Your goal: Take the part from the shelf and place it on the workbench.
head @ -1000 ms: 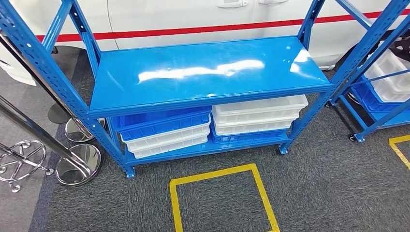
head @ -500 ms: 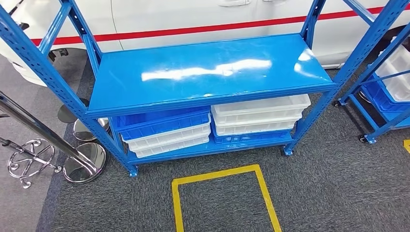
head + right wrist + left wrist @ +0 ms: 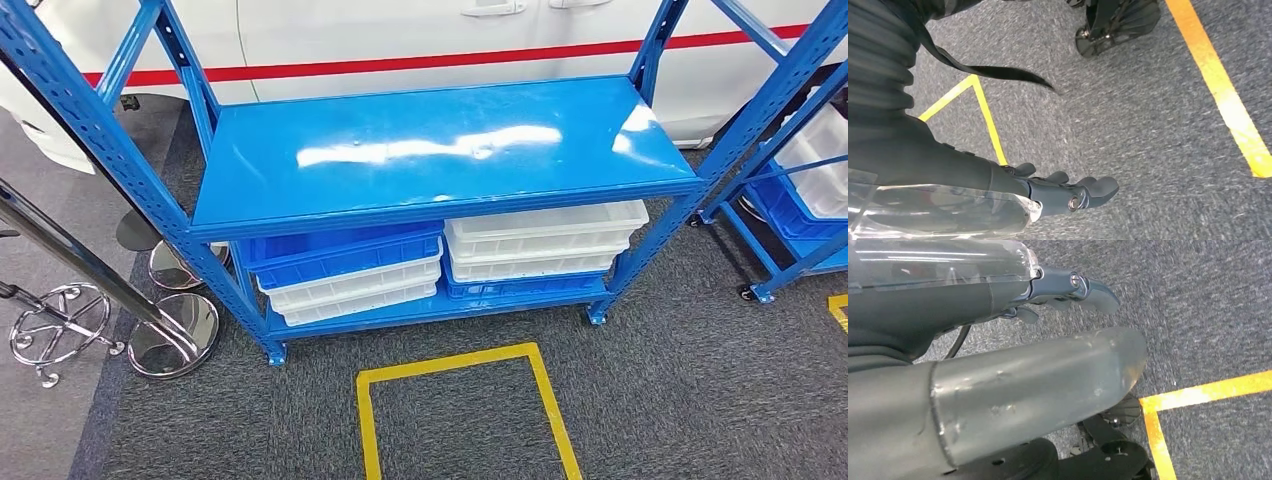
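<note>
Trouble looked likely: the blue shelf [image 3: 430,150] before the robot lay bare, no part anywhere on it. Both the left hand [image 3: 1068,292] and right hand [image 3: 1068,192] hung over carpet [image 3: 680,400], fingers loose, holding nothing.

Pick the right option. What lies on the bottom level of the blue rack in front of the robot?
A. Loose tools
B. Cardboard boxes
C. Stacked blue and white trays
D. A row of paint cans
C: in the head view, a blue tray tops white ones on the left, and white trays sit over a blue one on the right, under the shelf.
</note>
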`<state>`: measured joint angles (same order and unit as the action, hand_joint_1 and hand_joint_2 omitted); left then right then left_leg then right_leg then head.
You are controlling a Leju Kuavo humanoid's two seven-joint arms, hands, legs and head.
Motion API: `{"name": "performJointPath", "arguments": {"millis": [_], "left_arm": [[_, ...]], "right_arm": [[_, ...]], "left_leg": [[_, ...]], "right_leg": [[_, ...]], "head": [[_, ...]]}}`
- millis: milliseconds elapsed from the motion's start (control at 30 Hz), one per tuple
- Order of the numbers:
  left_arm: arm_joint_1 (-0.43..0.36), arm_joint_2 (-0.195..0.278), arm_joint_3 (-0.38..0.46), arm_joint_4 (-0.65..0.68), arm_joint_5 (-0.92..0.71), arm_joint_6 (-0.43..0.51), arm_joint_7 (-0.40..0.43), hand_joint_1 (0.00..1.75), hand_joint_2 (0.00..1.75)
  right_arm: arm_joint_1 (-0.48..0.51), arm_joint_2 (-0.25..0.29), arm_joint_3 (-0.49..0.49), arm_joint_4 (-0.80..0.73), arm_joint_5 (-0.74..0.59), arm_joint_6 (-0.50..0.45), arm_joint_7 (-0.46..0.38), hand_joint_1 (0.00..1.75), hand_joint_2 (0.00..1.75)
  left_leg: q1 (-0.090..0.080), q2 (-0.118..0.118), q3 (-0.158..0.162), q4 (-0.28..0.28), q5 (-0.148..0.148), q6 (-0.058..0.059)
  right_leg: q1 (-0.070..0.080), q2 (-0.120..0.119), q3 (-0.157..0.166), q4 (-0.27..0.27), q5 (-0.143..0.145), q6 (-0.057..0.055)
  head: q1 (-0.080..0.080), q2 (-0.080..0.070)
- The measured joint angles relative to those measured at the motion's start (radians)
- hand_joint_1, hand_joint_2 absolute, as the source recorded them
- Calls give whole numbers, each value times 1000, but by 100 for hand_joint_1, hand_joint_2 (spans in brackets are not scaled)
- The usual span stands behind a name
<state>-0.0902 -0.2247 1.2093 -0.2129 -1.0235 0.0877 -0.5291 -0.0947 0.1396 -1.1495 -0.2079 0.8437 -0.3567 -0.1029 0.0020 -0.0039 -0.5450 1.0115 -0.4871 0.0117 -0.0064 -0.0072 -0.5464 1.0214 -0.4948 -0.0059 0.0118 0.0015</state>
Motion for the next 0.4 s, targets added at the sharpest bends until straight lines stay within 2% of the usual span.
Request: {"name": "performJointPath", "arguments": {"millis": [400], "left_arm": [[0,1,0,0,-4,0,3,0,0]], "right_arm": [[0,1,10,0,12,-4,18,0,175]], "left_leg": [[0,0,0,2,-1,3]], "right_leg": [[0,0,0,-2,2,4]], "head": [[0,0]]}}
